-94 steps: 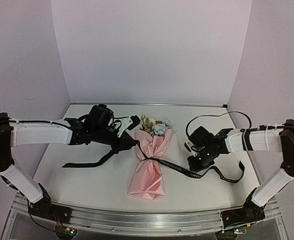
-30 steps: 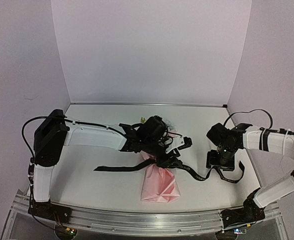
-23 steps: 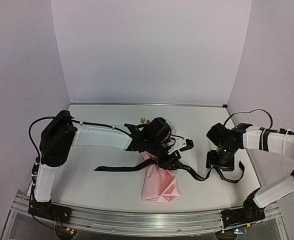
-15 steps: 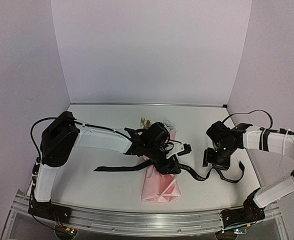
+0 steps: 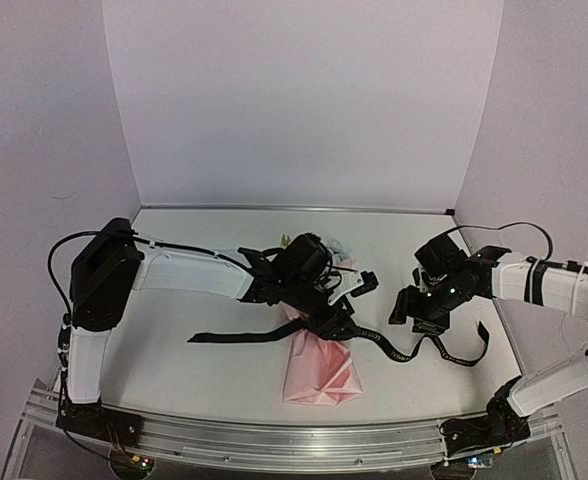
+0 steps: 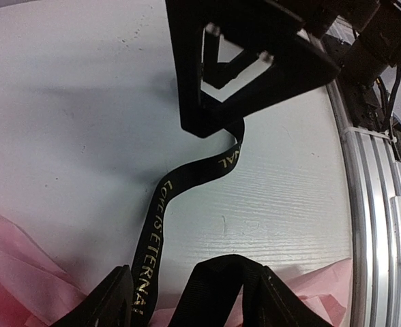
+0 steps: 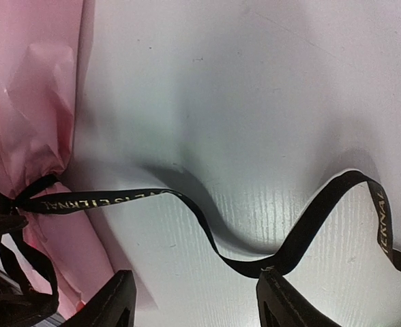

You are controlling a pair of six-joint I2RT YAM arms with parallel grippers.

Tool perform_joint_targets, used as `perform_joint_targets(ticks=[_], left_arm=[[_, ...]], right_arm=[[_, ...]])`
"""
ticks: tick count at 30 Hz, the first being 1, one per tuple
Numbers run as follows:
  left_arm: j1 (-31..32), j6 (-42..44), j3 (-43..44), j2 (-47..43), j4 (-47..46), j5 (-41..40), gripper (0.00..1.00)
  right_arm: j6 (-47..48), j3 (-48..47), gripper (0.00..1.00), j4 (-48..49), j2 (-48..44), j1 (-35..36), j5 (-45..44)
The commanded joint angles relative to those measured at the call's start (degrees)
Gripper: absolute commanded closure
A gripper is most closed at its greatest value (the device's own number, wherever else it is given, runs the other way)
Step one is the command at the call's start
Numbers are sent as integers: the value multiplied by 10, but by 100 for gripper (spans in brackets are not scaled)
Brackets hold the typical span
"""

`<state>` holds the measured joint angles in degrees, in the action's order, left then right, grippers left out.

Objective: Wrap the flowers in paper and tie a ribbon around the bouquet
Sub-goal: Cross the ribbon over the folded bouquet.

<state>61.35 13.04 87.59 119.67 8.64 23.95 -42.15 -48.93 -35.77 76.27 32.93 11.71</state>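
The left arm, which a few seconds back worked from the left of the bouquet (image 5: pixel 319 368), now reaches right across its waist. The bouquet itself has slid a little to the right on the counter (image 5: pixel 194 370). It lies with its wide pink foot toward the arms' bases and its top partly hidden beneath that arm. The ribbon (image 7: pixel 119 199) is cinched round the paper (image 7: pixel 37 88) at the narrow middle. One tail trails off flat to the left, and the other snakes rightward over the counter in loose waves.

Within the last second the right tool (image 7: pixel 195 303) has drawn up and away from that right tail. Its jaws stand apart with nothing between them, and the ribbon merely curves past just ahead of one fingertip. The left tool (image 6: pixel 163 298) has slackened too, jaws parted and the lettered ribbon running loose through the gap (not pinched, as far as the wrist view shows).

So both tails appear to have been let go. Whether the crossing at the waist is a true knot cannot be told; if it is not, the tie likely needs another pull.
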Motion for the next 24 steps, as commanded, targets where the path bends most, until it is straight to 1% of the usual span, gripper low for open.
perform_joint_targets(ticks=[1, 4, 9, 12, 15, 18, 21, 24], left_arm=[[-5, 1, 8, -35, -8, 10, 43], [-6, 13, 16, -35, 16, 12, 45], [-8, 31, 26, -35, 51, 19, 41], [-9, 36, 19, -40, 52, 28, 41], [-9, 42, -1, -50, 32, 35, 41], [-11, 49, -25, -62, 2, 36, 43], [-12, 56, -37, -67, -22, 35, 43], [-14, 65, -35, -62, -24, 33, 44]], right_arm=[[-14, 3, 42, 75, 3, 2, 53], [-16, -6, 43, 80, 8, 1, 66], [-18, -13, 46, 82, 11, 2, 90], [-32, -17, 48, 108, 23, 2, 128], [-67, -22, 51, 165, 49, 4, 182], [-108, -26, 52, 202, 72, 9, 213], [-152, -15, 52, 239, 85, 14, 220], [-215, -1, 53, 297, 104, 16, 226]])
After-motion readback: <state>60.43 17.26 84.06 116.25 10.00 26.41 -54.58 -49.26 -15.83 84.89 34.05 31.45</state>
